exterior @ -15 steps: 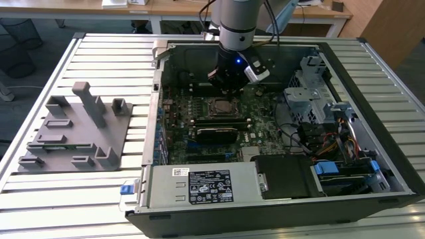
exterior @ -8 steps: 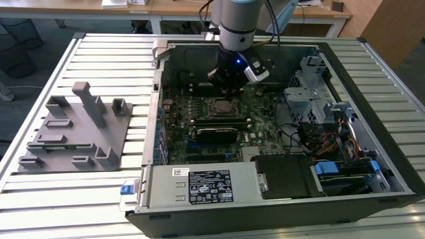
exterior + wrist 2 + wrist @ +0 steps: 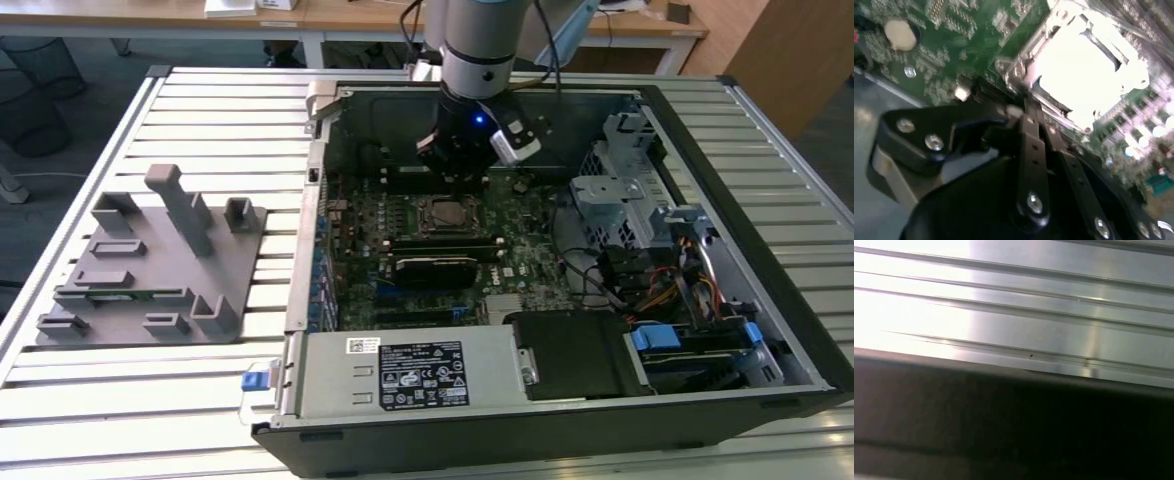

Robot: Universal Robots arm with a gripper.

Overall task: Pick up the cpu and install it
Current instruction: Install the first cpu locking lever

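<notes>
On the exterior view's left, a grey plastic fixture [image 3: 147,265] lies on the slatted table [image 3: 200,100], beside the open computer case [image 3: 534,400]. Inside it, the gripper [image 3: 463,178] hangs just behind the socket frame [image 3: 447,215], where the cpu [image 3: 1081,67] sits glaring white. Its fingers [image 3: 1030,150] look pressed together and empty.

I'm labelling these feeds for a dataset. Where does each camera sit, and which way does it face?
Exterior view: off the arm, raised, looking down at the open computer case, grey fixture and the arm's gripper above the cpu.
Second wrist view: on the arm, looking past the gripper's black linkage at the motherboard and bright cpu.
First wrist view: on the arm, facing ribbed metal slats over a dark edge.
Shared: exterior and second wrist views both show gripper, cpu and motherboard.
</notes>
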